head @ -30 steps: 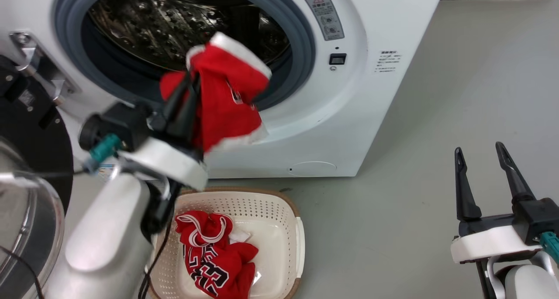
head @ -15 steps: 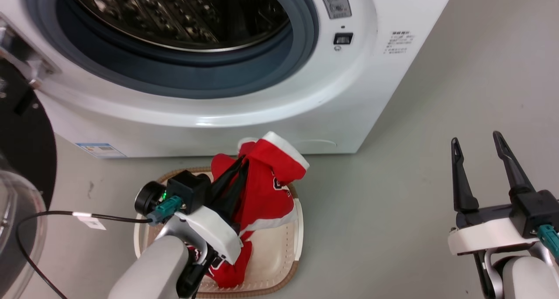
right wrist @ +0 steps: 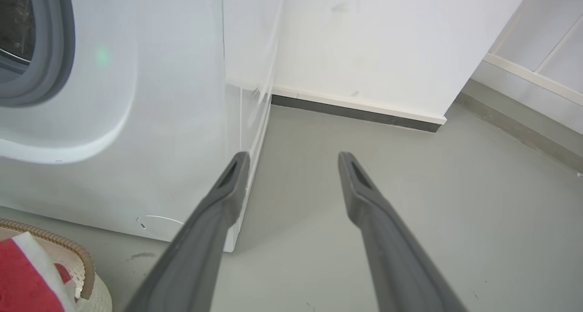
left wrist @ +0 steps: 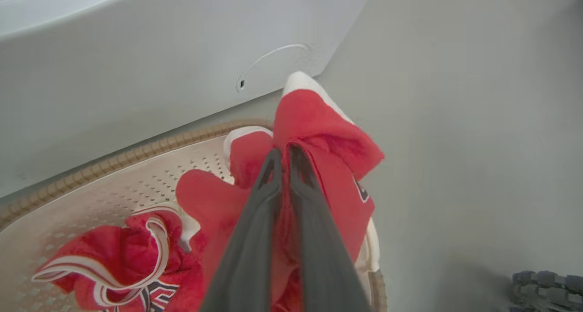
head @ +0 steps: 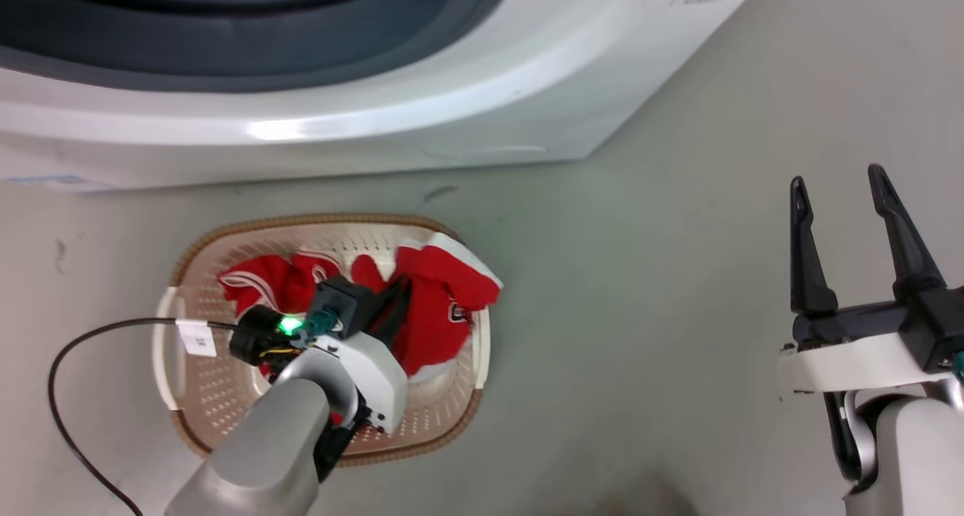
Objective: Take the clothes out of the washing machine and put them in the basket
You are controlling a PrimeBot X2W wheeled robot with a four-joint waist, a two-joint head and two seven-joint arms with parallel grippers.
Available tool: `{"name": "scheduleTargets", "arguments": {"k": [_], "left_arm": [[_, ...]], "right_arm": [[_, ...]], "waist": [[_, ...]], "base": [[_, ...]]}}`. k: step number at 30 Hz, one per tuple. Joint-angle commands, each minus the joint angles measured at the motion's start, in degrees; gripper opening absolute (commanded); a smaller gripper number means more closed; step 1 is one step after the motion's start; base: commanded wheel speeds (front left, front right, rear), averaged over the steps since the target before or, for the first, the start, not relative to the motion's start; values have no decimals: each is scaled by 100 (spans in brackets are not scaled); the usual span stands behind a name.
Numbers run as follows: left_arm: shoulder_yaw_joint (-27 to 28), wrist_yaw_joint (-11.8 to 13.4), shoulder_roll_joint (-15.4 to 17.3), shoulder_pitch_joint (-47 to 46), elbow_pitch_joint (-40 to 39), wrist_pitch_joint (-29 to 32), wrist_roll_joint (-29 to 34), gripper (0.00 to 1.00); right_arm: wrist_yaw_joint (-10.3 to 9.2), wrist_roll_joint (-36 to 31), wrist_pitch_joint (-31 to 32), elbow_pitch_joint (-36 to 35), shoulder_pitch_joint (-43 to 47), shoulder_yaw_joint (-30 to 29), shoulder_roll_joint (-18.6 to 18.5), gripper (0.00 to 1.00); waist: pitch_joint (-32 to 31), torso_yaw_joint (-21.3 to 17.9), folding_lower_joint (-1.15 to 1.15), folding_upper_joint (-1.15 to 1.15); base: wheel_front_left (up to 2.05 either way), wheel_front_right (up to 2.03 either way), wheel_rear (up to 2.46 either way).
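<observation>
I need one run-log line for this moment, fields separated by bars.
left gripper: shut on held garment | held garment: over basket | second garment: in basket | right gripper: open, empty

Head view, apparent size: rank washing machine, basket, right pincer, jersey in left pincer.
1. washing machine, cropped yet largest
2. basket
3. right pincer
4. held jersey

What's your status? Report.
Left gripper shut on red garment, low over basket. Right gripper open, empty. Second garment already in basket. Held corner overhangs rim.
</observation>
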Motion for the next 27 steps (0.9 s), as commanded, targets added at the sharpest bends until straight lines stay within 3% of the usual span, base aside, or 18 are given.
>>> {"name": "scheduleTargets", "arguments": {"k": [1,17,26,27], "left_arm": [[6,-21,-14,-130,90,-42,26,0],[-30,-39,-183,-1446,2265,-90,-3,0],[-51,-43,-312,-1748,2587,-90,-75,0],[-45,-43,-317,-1736,2564,-90,-79,5]], "right_arm": [[-6,59,-9,-46,-109,-4,5,100],[-6,331,-9,-446,-345,61,6,100],[-6,381,-9,-522,-407,80,5,100],[-6,374,-9,-513,-407,72,5,100]], "waist": [[384,-250,-1,0],[1649,-675,-1,0],[1945,-685,-1,0],[1945,-677,-1,0]], "base": [[0,0,0],[0,0,0],[0,0,0],[0,0,0]]}}
